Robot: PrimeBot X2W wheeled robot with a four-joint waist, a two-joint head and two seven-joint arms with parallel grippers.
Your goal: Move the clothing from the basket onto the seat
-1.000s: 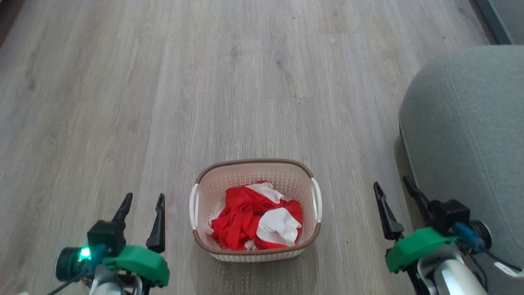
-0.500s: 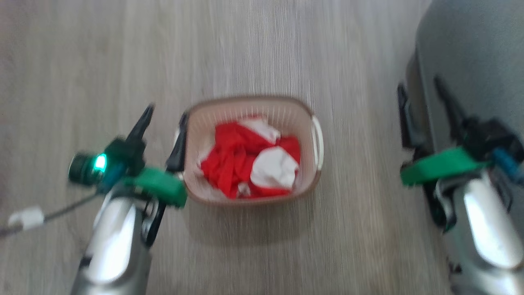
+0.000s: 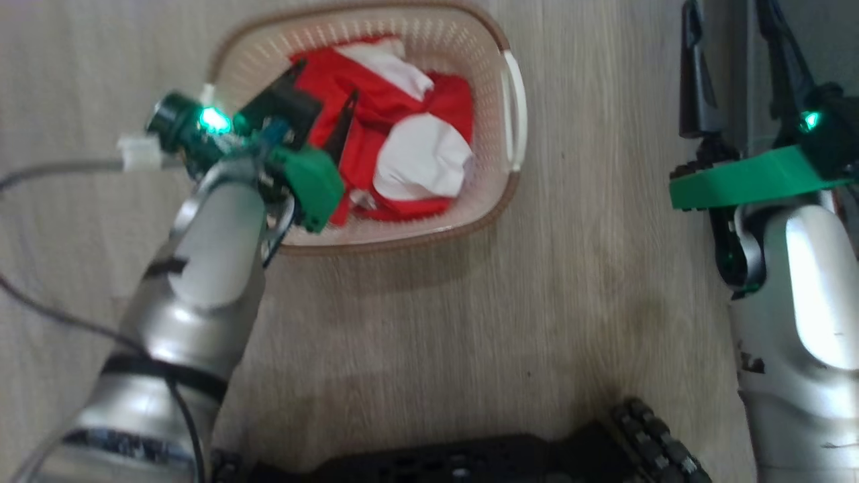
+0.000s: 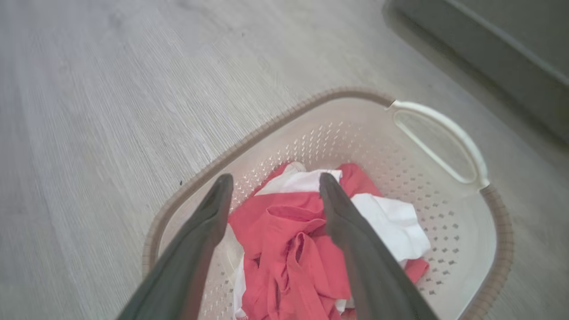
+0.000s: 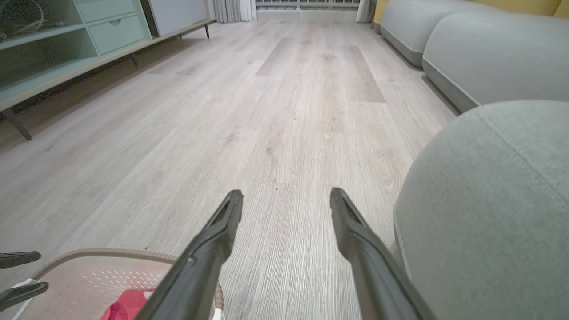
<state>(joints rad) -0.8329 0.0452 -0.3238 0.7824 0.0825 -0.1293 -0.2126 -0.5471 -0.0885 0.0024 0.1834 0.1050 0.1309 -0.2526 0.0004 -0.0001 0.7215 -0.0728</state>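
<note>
The cream basket [image 3: 513, 100] stands on the wood floor with the red and white clothing [image 3: 409, 134] heaped inside it. My left gripper [image 3: 325, 84] hangs open over the basket's left half, its fingers just above the heap and apart from it. The left wrist view shows both fingers straddling the clothing [image 4: 293, 249] inside the basket [image 4: 498, 222], with the left gripper [image 4: 274, 184] holding nothing. My right gripper [image 3: 728, 27] stands open and empty above the floor, right of the basket and close beside the grey seat [image 3: 839, 40]. In the right wrist view the right gripper [image 5: 286, 200] has the seat [image 5: 489, 200] at its right.
My black wheeled base [image 3: 503, 456] sits on my side of the basket, with bare floor between them. A grey cable [image 3: 54, 168] trails left of the left arm. Further grey sofa sections [image 5: 466, 44] line the right, and a low cabinet [image 5: 66, 44] the far left, with bare floor between.
The head camera has tipped down, so the basket now shows higher in the picture. My left gripper has moved from beside the basket to over the clothing, still open.
</note>
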